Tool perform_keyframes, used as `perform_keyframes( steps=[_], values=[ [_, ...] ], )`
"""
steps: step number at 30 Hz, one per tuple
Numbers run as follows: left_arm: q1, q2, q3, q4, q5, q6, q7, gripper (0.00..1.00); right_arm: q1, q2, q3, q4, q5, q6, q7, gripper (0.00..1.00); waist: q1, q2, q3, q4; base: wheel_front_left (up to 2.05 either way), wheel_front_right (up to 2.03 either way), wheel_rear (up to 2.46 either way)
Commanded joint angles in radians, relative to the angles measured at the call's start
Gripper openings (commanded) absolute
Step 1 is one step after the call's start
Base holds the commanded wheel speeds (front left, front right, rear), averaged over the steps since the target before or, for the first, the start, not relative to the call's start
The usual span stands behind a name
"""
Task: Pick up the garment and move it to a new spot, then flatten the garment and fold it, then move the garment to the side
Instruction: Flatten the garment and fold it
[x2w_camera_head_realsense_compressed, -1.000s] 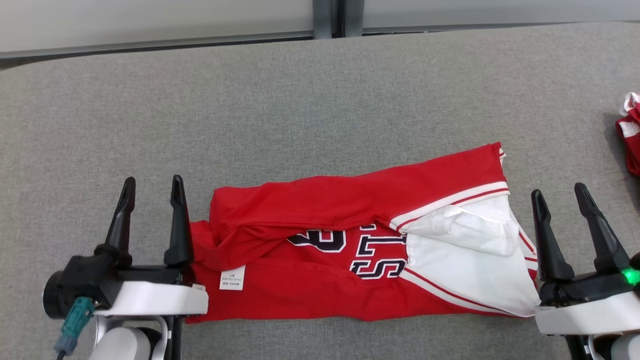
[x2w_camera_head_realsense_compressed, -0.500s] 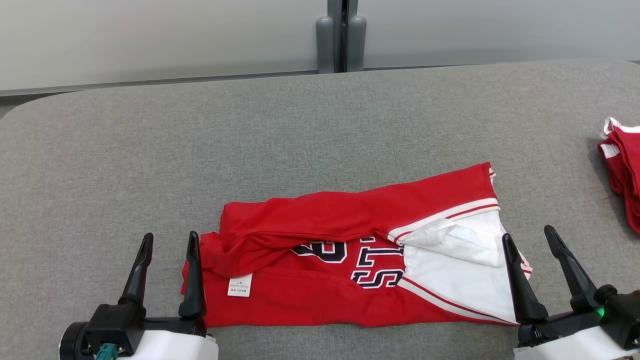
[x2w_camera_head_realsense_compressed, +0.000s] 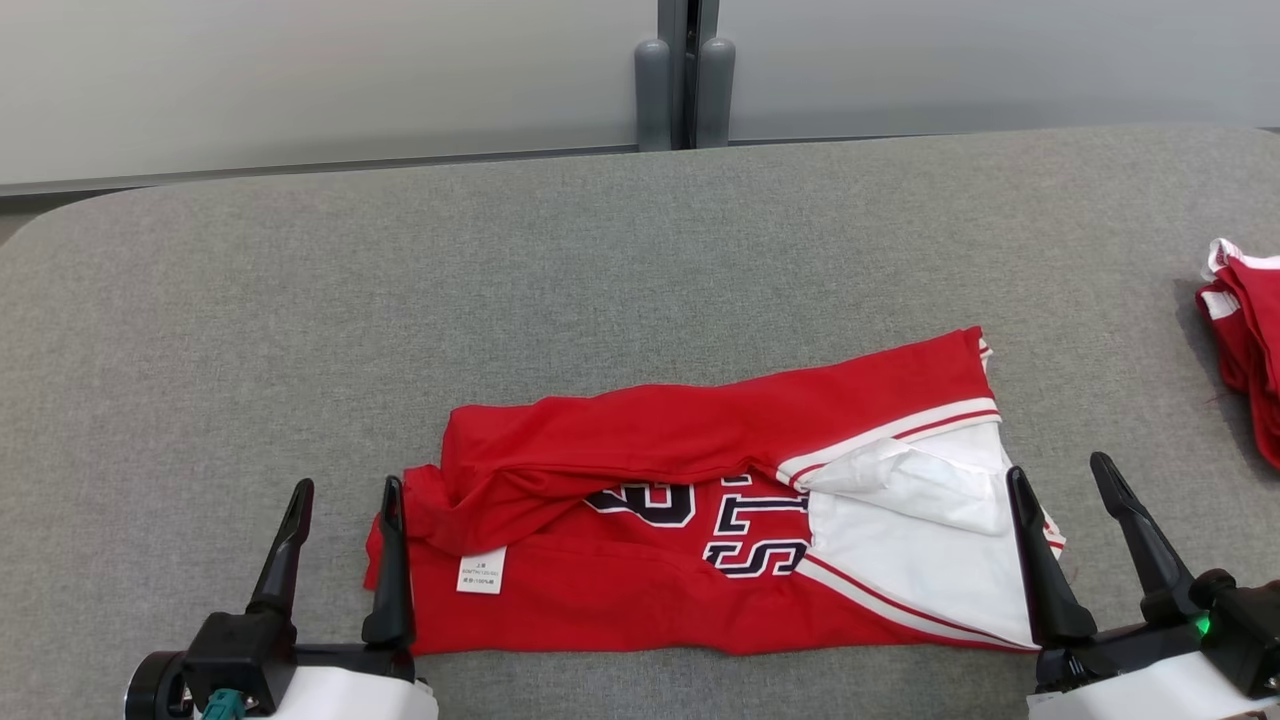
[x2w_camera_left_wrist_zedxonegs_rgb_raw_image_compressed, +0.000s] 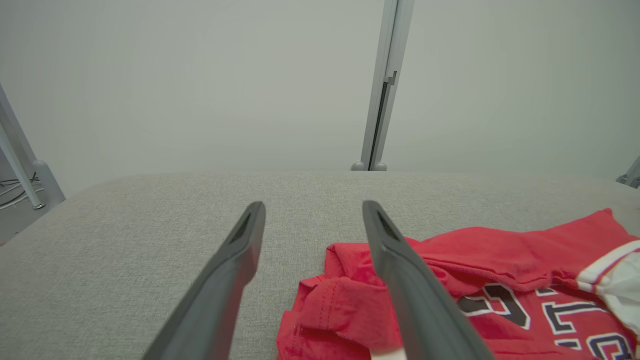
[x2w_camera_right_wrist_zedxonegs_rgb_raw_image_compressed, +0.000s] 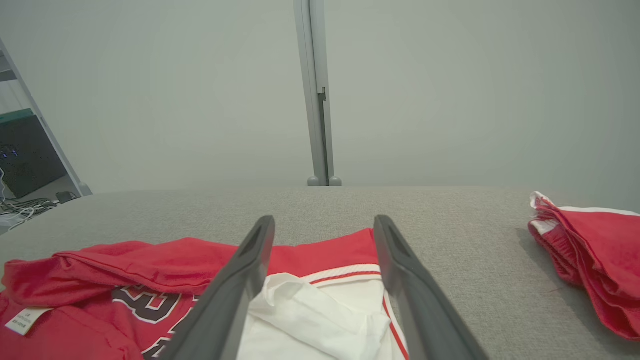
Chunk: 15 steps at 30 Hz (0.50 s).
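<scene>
The garment (x2w_camera_head_realsense_compressed: 640, 560) is a red jersey with dark lettering, a white panel at its right end and a small white label; it lies partly folded, long side across, on the grey table near the front edge. It also shows in the left wrist view (x2w_camera_left_wrist_zedxonegs_rgb_raw_image_compressed: 500, 270) and the right wrist view (x2w_camera_right_wrist_zedxonegs_rgb_raw_image_compressed: 150, 270). My left gripper (x2w_camera_head_realsense_compressed: 345, 490) stands open at the jersey's left end, its inner finger (x2w_camera_head_realsense_compressed: 390, 570) right at the cloth edge. At the white right end, my right gripper (x2w_camera_head_realsense_compressed: 1060, 475) is open too, its inner finger over the white panel. Neither holds anything.
A second pile of red and white cloth (x2w_camera_head_realsense_compressed: 1240, 350) lies at the table's right edge, seen too as a red heap (x2w_camera_right_wrist_zedxonegs_rgb_raw_image_compressed: 590, 245) in the right wrist view. The grey padded table (x2w_camera_head_realsense_compressed: 500, 300) reaches back to a pale wall with a grey post (x2w_camera_head_realsense_compressed: 685, 70).
The head camera tilted up, so the whole picture slid down. Both grippers sit lower in view, still open beside the jersey's ends. The jersey lies the same.
</scene>
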<state>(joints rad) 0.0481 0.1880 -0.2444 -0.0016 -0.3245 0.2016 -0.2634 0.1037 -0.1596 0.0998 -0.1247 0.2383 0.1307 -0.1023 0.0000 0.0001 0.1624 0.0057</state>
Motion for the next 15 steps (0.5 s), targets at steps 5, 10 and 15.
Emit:
perform_keyframes(
  steps=[5,10,15],
  values=[
    [-0.019,0.004,-0.007,0.003,0.004,-0.007,-0.001,1.00,-0.012,0.009,-0.017,0.018,0.021,0.000,-0.011,1.00,0.0000,-0.0001,0.014,0.000,0.00,0.00,0.00],
    [-0.055,-0.003,-0.022,0.006,0.007,-0.018,0.000,1.00,-0.063,-0.007,-0.061,0.129,0.052,0.000,-0.017,1.00,0.0000,-0.0001,0.051,0.012,0.00,0.00,0.00],
    [-0.102,-0.017,-0.037,0.022,0.010,-0.033,0.000,1.00,-0.152,-0.032,-0.057,0.305,0.090,0.000,-0.030,1.00,0.0000,-0.0001,0.098,0.031,0.00,0.00,0.00]
  ],
)
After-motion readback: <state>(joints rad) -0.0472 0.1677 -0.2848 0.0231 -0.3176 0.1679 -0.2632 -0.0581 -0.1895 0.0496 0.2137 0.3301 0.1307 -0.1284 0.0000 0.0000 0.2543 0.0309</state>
